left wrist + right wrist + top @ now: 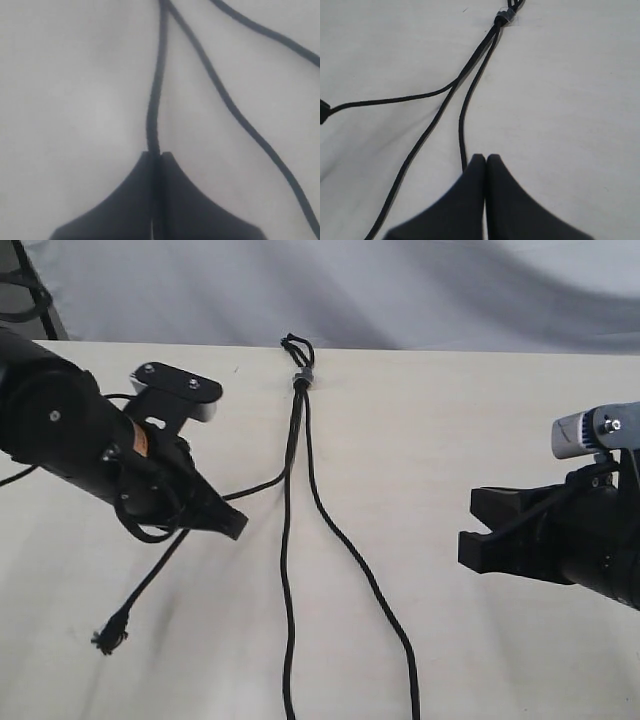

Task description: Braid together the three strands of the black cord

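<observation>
Cord: black cord (298,378) on bench (500,420), loop at far edge, three strands (287,580) fanned, unbraided | Left claw (236,526): clamped on left strand (262,485), held out sideways, likely for a first cross-over | Right claw (468,527): together, empty, well apart.

Left end effector (156,155): jaws pressed together, strand 1 (152,110) pinched between the tips. It runs nearly straight away from the tips over the pale counter (75,100), slightly bowed. Strand 2 (235,112) meets strand 1 at the far edge of frame, then diverges and passes beside the end effector without touching it. Strand 3 (265,32) lies further out on that side, apart from both. Picture soft; weave unreadable.
</observation>
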You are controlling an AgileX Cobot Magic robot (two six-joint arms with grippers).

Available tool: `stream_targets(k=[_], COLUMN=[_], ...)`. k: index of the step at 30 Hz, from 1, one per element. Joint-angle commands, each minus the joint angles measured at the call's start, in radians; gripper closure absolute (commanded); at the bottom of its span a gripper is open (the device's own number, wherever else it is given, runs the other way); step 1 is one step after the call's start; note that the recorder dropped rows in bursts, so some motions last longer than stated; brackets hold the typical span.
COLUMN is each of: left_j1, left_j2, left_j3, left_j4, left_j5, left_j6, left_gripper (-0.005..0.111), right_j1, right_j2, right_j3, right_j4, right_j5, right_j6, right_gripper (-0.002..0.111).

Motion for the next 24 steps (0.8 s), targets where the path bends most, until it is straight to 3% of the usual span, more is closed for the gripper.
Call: stream_targets(k=[1, 10, 20, 24], left_j1=[0.074, 0.197, 0.197, 0.197], left_j2=[-0.014, -0.014, -0.014, -0.014], left_j3=[0.037, 0.242, 0.318, 0.318], left_j4=[0.014, 0.014, 0.014, 0.014], left_j5=[-0.002, -0.267, -0.316, -0.312], left_j6=[-0.01, -0.029, -0.062, -0.073], left_gripper=[0.107, 0.107, 0.106, 0.091], right_j1=[0.001, 0.001, 0.001, 0.001], right_j2=[0.003, 0.003, 0.003, 0.005], right_j3=[-0.002, -0.002, -0.004, -0.053], right_j4=[-0.007, -0.007, -0.007, -0.002], right_j5=[-0.001, -0.007, -0.006, 0.114], right_j6=[-0.013, -0.015, -0.006, 0.006], right_gripper=[0.108, 0.108, 0.108, 0.108])
